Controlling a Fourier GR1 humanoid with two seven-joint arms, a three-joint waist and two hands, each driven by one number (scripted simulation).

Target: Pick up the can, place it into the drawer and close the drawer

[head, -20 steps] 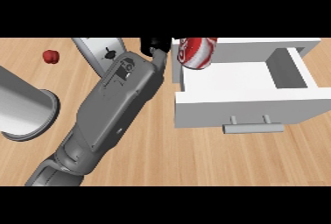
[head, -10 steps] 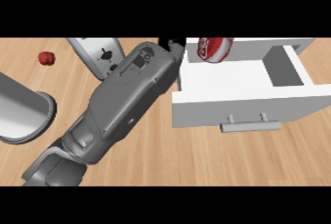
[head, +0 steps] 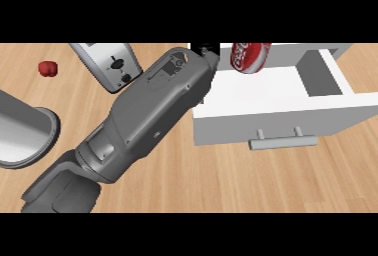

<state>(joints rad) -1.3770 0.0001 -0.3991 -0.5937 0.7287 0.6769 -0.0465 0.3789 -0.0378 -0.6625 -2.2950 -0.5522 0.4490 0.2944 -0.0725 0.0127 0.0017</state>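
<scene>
Can [head: 249, 56], red with white lettering, hung tilted just to the right of the left hand [head: 204, 49], over the back left corner of the open drawer [head: 266, 120]. Only a black sliver of that hand showed past the grey forearm, so whether it was closed round the can could not be told. By my judgement the can would handle as light, thin-walled metal. It would be stiff enough to hold, yet smooth, curved and easy to dent or let slip. The best hold looked to be across its round mid-body, clear of both rims.
</scene>
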